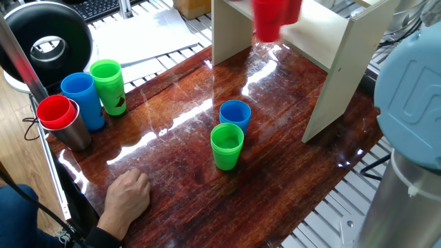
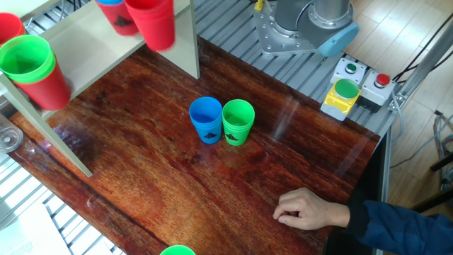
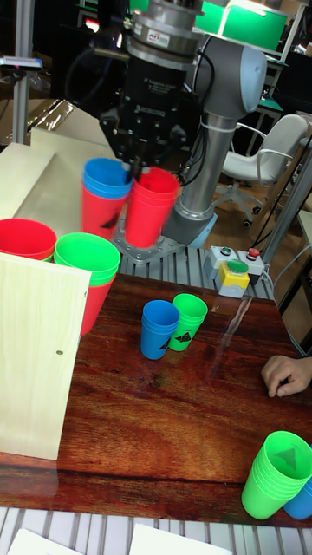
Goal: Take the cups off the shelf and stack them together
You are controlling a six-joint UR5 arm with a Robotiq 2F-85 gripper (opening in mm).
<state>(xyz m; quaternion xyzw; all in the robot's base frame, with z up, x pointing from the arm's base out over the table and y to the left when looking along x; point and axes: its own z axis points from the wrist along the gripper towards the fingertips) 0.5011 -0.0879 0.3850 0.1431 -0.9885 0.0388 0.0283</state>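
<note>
My gripper [image 3: 144, 172] hangs above the shelf's edge, shut on the rim of a red cup [image 3: 150, 211]. That cup shows blurred in one fixed view [image 1: 273, 18] and at the top of the other [image 2: 155, 22]. A blue cup on a red one [image 3: 104, 196] hangs from my gripper too. The cream shelf still carries a red cup [image 3: 25, 239] and a green cup on a red one [image 3: 86, 261]. A blue cup [image 1: 235, 116] and a green cup [image 1: 227, 145] stand side by side mid-table.
At the table's left edge stand a green cup [image 1: 108, 85], a blue cup [image 1: 83, 98] and a red cup in a grey tumbler [image 1: 58, 118]. A person's hand [image 1: 128, 195] rests on the near edge. A button box [image 2: 346, 93] sits beside the robot base.
</note>
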